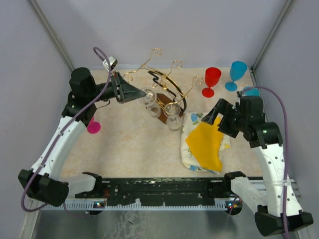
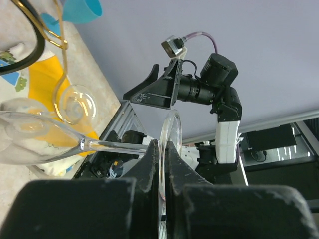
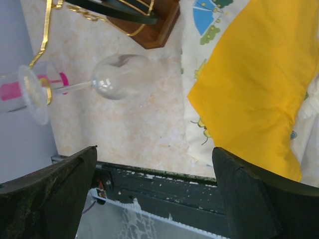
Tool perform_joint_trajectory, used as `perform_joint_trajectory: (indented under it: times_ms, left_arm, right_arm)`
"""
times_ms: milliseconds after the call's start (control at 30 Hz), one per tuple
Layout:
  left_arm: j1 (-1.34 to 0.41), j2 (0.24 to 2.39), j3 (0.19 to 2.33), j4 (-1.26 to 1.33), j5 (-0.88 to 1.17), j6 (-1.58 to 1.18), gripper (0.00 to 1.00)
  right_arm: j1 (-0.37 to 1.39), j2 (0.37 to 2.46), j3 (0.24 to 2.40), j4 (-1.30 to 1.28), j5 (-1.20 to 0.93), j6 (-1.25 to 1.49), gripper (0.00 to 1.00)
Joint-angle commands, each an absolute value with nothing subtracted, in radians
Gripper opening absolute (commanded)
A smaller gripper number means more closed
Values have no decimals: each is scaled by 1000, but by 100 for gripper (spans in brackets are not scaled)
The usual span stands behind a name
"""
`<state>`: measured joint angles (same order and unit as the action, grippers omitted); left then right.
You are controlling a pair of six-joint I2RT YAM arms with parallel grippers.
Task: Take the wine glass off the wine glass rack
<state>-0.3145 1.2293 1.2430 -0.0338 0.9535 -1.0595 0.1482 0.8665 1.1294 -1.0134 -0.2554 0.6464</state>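
- the table has a pale, marbled beige top, and both arms reach over it from the near edge.
- to your right lies a crumpled cloth, yellow on top with a white printed layer under it.
- the wine glass rack stands at the back middle of the table, its gold curled arms rising from a dark brown base, just left of the cloth.
- the wine glass is at the rack's left side, upside down with its bowl towards the table. a gold curl sits close behind the bowl; you cannot tell whether it is clear of the hook.
- your left gripper is clamped on this glass, its fingers pressed together over the thin foot disc.
- your right gripper hovers over the cloth with its jaws spread wide and nothing between them.
- another clear glass hangs from a gold hook beside the cloth's edge.
- a red goblet and a blue goblet stand upright at the back right.
- a pink glass sits under the left arm.
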Motion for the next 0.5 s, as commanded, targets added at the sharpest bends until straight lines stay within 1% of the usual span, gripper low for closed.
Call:
perform_joint_trajectory:
  times_ms: [0, 67, 133, 233, 300, 367, 467]
  left_arm:
    - [-319, 1142, 1310, -68, 993, -1021, 0]
    - [-319, 1117, 1345, -116, 985, -936, 0]
    - [-320, 1098, 1352, -104, 1002, -898, 0]
    - [-320, 1069, 1323, 100, 1081, -937, 0]
    - [-320, 1054, 1324, 189, 1120, -935, 0]
    - [-321, 1056, 1346, 239, 1164, -928, 0]
    - [-321, 1068, 1367, 366, 1228, -974, 0]
  right_arm:
    - [147, 857, 1300, -1069, -371, 637, 99]
    - [149, 878, 1368, -1073, -452, 664, 99]
    - [155, 896, 1406, -1021, -556, 726, 99]
    - [200, 915, 1387, -845, -683, 895, 99]
    - [270, 934, 1346, -655, -720, 1031, 99]
    - [400, 970, 1312, -495, -708, 1154, 99]
    - [533, 1077, 1338, -387, -657, 1234, 99]
